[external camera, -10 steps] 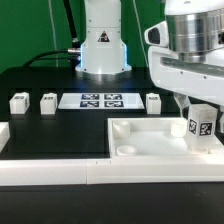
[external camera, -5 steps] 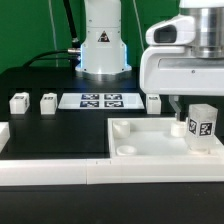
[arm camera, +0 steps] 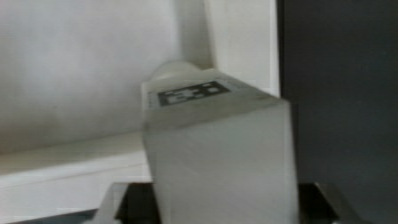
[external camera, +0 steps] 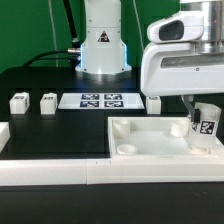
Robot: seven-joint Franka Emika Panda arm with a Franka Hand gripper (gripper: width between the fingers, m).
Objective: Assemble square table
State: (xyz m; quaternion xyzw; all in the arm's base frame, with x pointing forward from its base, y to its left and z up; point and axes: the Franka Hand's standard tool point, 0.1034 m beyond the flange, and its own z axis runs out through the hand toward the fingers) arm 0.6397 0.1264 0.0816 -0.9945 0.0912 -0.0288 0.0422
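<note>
Gripper [external camera: 199,108] clamped on a white leg [external camera: 204,122], its black-and-white tag showing, at the tray's [external camera: 150,150] corner; three more legs [external camera: 48,101] and the tagged marker board [external camera: 98,100] lie outside the tray.

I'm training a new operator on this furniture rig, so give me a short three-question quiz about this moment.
1. True or false: the gripper holds a leg block at a corner of the table top.
2. How many loose leg blocks stand on the black table, outside the table top?
3. Where does the marker board lie? (A) inside the table top, (B) between two loose leg blocks, (C) in the gripper.

Key: 1 true; 2 three; 3 B.
</note>
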